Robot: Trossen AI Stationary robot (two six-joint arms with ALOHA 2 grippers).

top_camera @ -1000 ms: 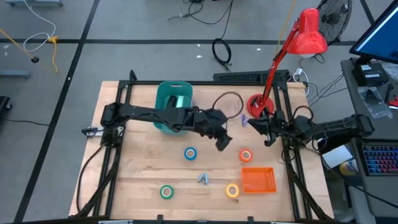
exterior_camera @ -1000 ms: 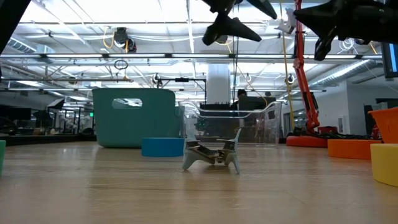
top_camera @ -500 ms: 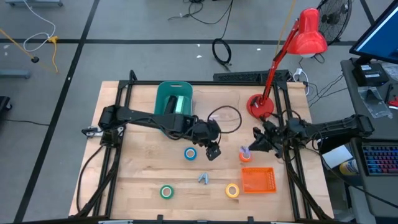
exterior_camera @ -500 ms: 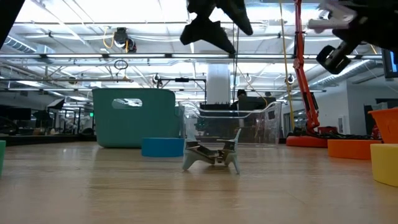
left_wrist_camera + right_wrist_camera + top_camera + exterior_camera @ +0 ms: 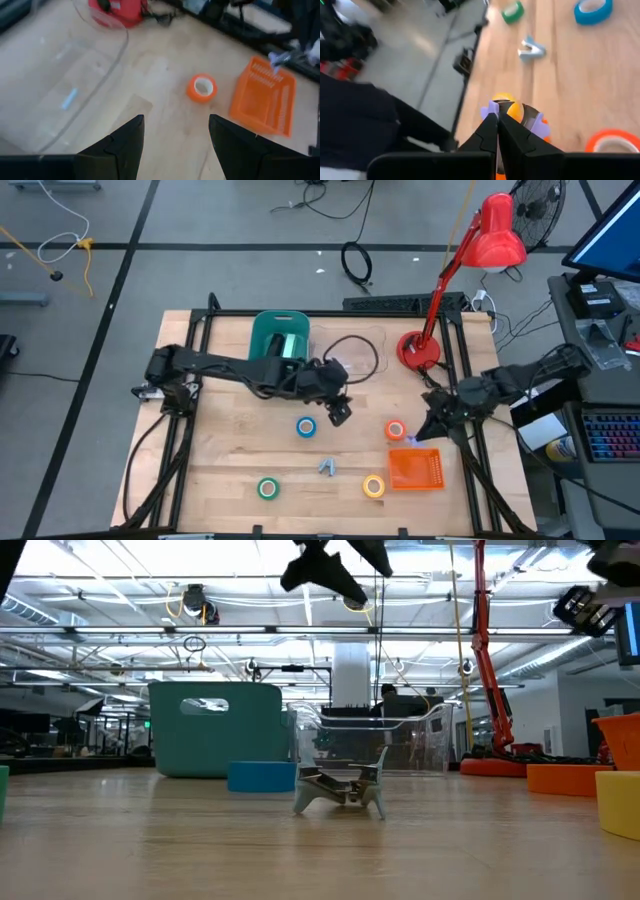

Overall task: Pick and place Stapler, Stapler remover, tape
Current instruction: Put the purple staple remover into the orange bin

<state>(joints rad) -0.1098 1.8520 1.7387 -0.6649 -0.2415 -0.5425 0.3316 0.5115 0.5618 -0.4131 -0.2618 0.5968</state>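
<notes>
**My right fingers pinch a purple thing at the basket; my left fingers hang spread**

My right gripper (image 5: 421, 437) sits at the right side of the table, over the far corner of the orange basket (image 5: 437, 471); its fingers (image 5: 487, 131) are pressed together on a small purple thing (image 5: 493, 108), which sticks out on both sides of them; I cannot tell whether it is a stapler or a remover. My left gripper (image 5: 338, 413) hangs over the middle of the table, raised off the wood, just beside the blue tape roll (image 5: 306, 427); its fingers (image 5: 127, 142) are spread with nothing between them.

The orange-red tape roll (image 5: 395, 430) lies flat between my two grippers, near the basket; the green tape roll (image 5: 267, 488) and the yellow tape roll (image 5: 374, 486) lie along the near edge, the yellow one just beside the basket; the grey stapler remover (image 5: 327, 468) stands on its prongs between them, apart from both. At the far side stand a teal bin (image 5: 262, 330), with something green inside that I cannot make out, a clear container (image 5: 362, 360) and the red lamp base (image 5: 415, 352).
</notes>
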